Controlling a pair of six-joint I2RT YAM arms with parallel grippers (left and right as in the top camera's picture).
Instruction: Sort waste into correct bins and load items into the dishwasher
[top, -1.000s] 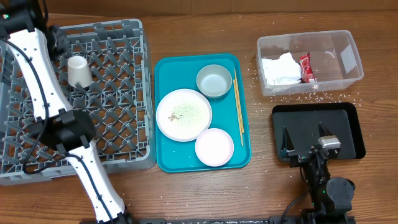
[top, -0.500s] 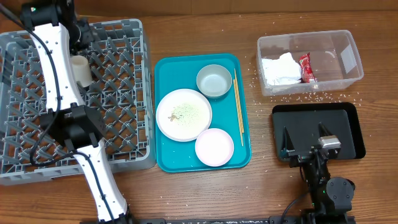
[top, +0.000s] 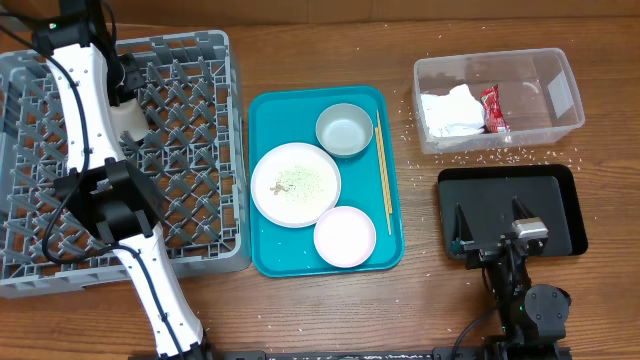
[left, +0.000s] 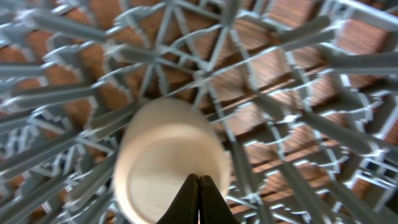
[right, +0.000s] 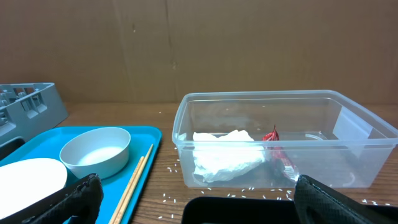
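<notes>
Two grippers show: the left gripper (left: 199, 188), fingers pressed together on nothing, hangs over the small white cup (left: 168, 155) sitting in the large grey lattice plastic dish rack (top: 190, 150), while the right gripper (right: 202, 194), spread wide, rests over the shallow black rectangular tray (top: 560, 190).

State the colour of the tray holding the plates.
Teal; the tray shows best in the overhead view.

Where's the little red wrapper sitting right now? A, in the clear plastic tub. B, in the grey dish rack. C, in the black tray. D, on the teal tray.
A: the red wrapper lies inside the clear tub, right beside the crumpled white napkin.
</notes>
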